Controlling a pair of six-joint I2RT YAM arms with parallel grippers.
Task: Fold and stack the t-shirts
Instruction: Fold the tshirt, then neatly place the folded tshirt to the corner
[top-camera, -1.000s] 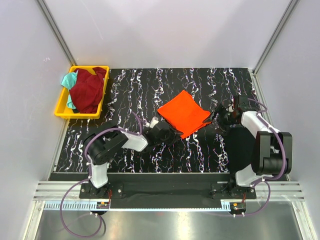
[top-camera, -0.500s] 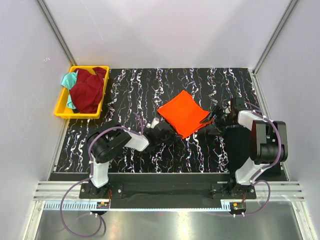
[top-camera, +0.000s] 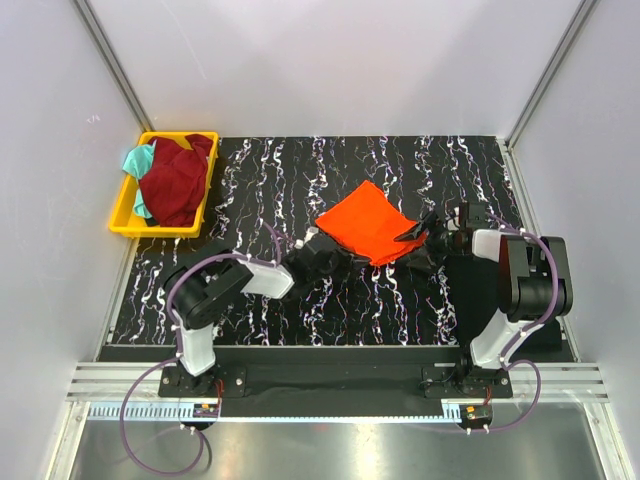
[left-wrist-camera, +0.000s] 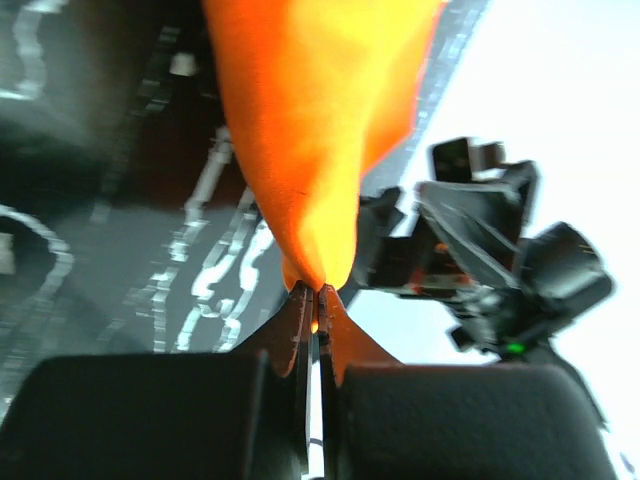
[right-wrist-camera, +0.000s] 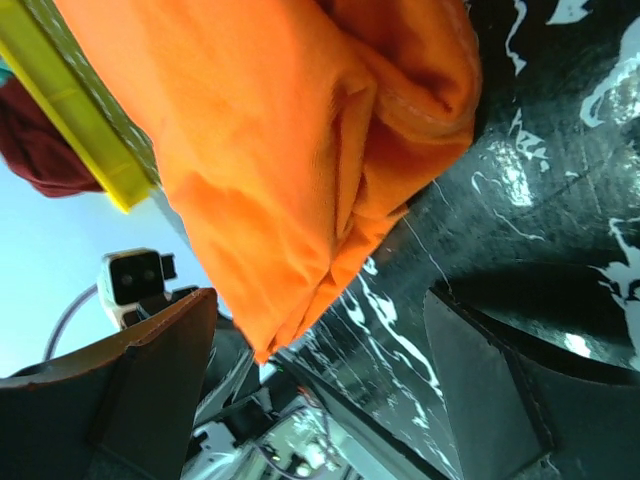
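Note:
An orange t-shirt (top-camera: 367, 224), folded, lies on the black marbled table (top-camera: 330, 170) right of centre. My left gripper (top-camera: 330, 254) is shut on its near left corner; the left wrist view shows the orange cloth (left-wrist-camera: 310, 130) pinched between the jaws (left-wrist-camera: 317, 295). My right gripper (top-camera: 420, 235) is open at the shirt's right edge, its fingers spread around the cloth edge (right-wrist-camera: 300, 180) without closing on it. A dark red t-shirt (top-camera: 176, 180) and a teal one (top-camera: 136, 160) lie in the yellow bin (top-camera: 124, 215).
The yellow bin stands at the table's far left, also seen in the right wrist view (right-wrist-camera: 75, 110). White walls with metal frame posts close in the back and sides. A black mat (top-camera: 485, 285) lies under the right arm.
My right gripper has moved left up to the shirt's right edge. My left gripper has shifted slightly right and up with the corner in it, and the shirt's near edge has drawn in.

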